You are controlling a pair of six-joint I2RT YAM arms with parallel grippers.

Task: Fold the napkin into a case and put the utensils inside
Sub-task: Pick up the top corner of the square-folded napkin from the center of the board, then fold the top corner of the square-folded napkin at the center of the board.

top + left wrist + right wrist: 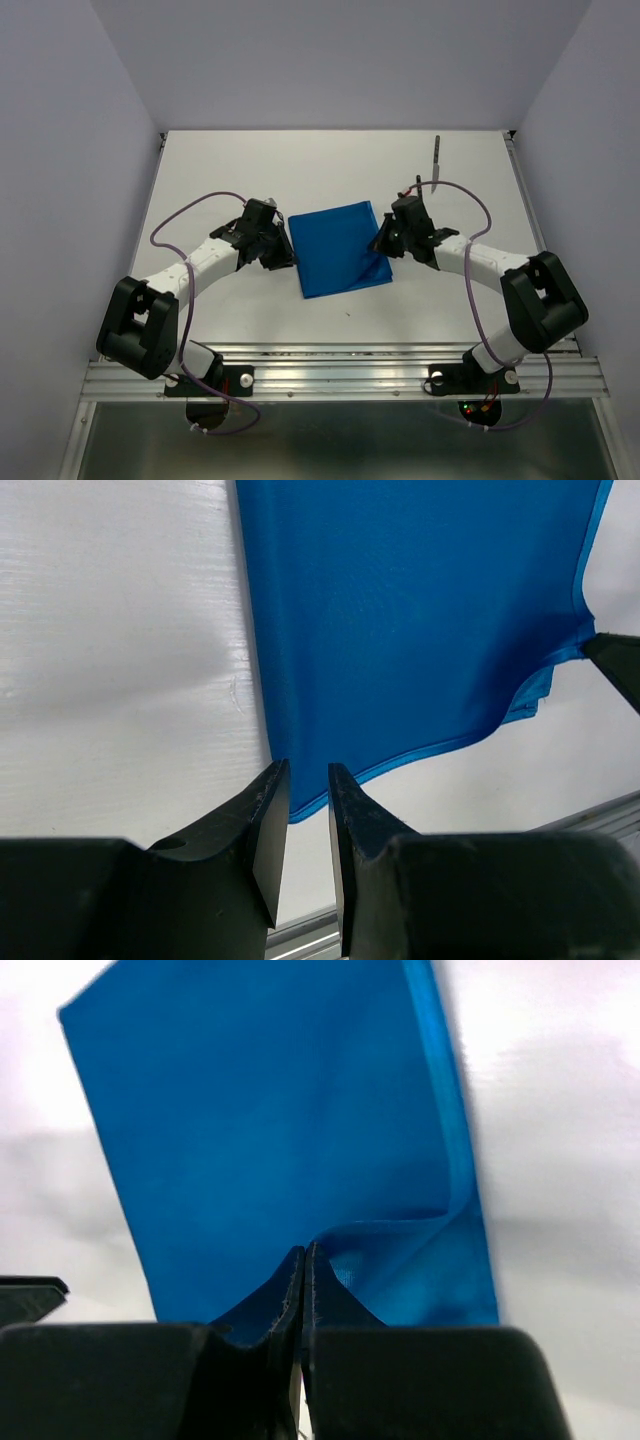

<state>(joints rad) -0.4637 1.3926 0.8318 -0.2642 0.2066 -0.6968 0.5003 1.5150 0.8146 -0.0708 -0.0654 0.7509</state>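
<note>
Skewed near-square napkin (338, 250), right claw (303, 1260) pinching its edge

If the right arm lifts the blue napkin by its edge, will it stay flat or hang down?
Probably hang limp: the napkin puckers where the jaws of the right gripper pinch it. It looks thin, so likely light.

Bright, even light, soft shadows (right wrist view blurred, washed out).
</note>
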